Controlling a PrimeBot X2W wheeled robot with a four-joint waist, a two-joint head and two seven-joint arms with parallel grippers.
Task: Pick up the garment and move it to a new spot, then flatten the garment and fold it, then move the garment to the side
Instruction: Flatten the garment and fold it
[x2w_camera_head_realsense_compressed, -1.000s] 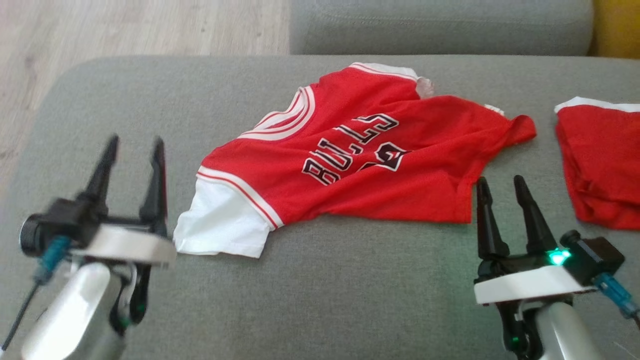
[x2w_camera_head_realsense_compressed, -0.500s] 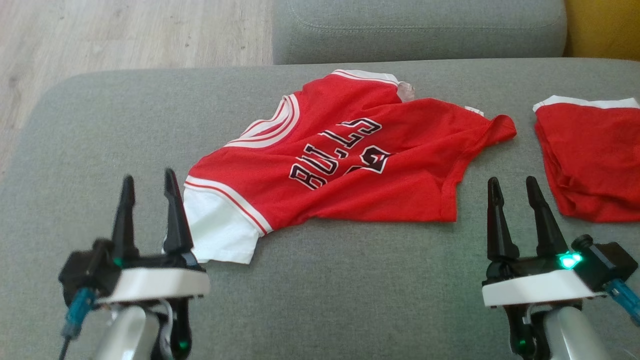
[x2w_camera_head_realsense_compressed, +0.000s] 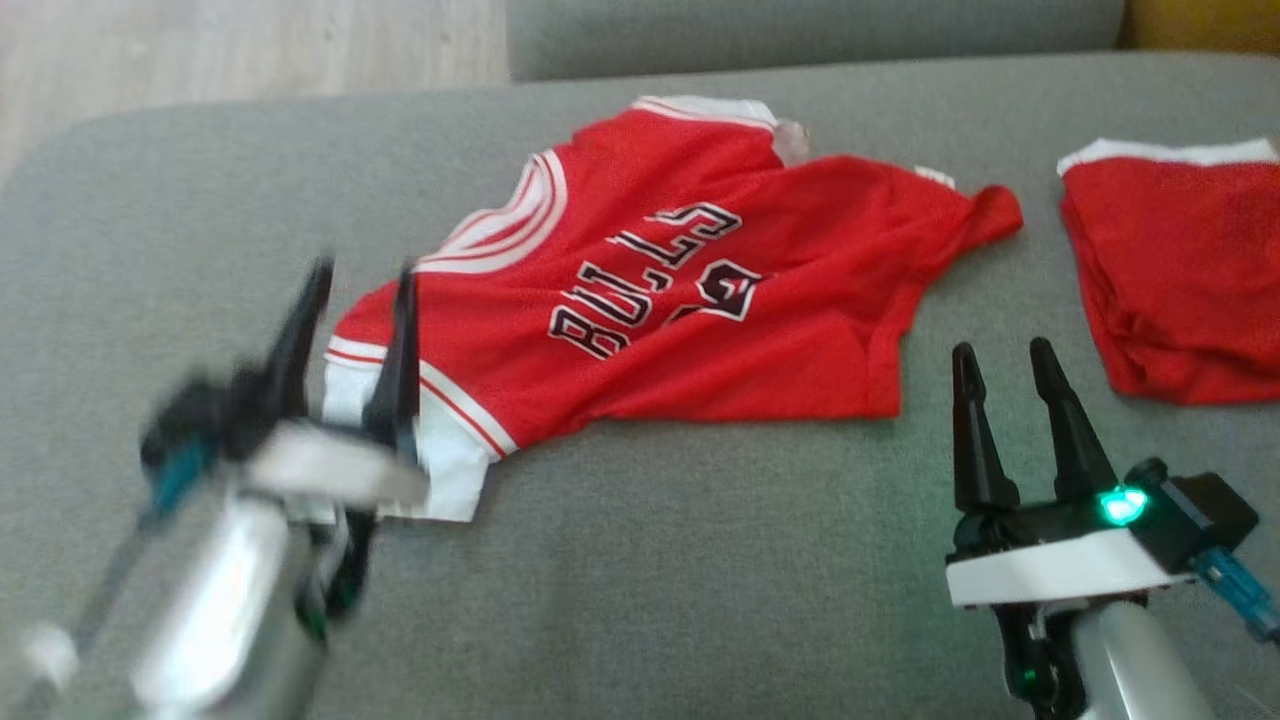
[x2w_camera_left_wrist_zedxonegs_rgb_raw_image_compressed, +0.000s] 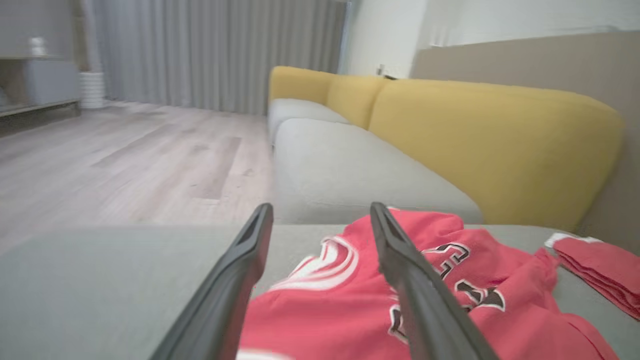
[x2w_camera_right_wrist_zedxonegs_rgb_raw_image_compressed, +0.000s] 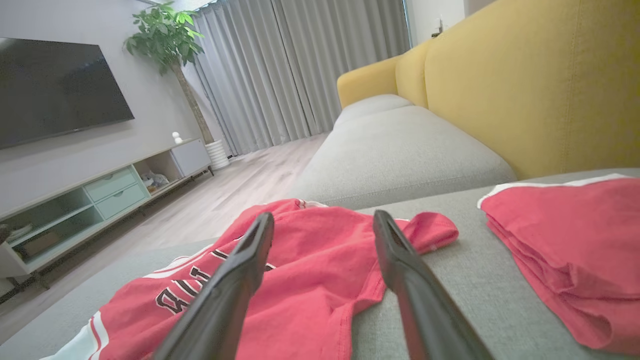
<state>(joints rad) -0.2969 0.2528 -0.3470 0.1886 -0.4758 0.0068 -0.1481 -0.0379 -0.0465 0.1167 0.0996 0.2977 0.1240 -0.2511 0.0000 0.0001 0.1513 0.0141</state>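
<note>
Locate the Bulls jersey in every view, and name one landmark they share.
Head view: jersey, centre.
Left wrist view: jersey, bottom, centre to right.
Right wrist view: jersey, bottom, left to centre.
Shared landmark: second red garment, to the jersey's right everywhere.

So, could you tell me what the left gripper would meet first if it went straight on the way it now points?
Most likely the grey sofa seat beyond the red basketball jersey with white trim: the left gripper points over its sleeve and the striped collar, though height above the grey sofa cushion is unclear.
</note>
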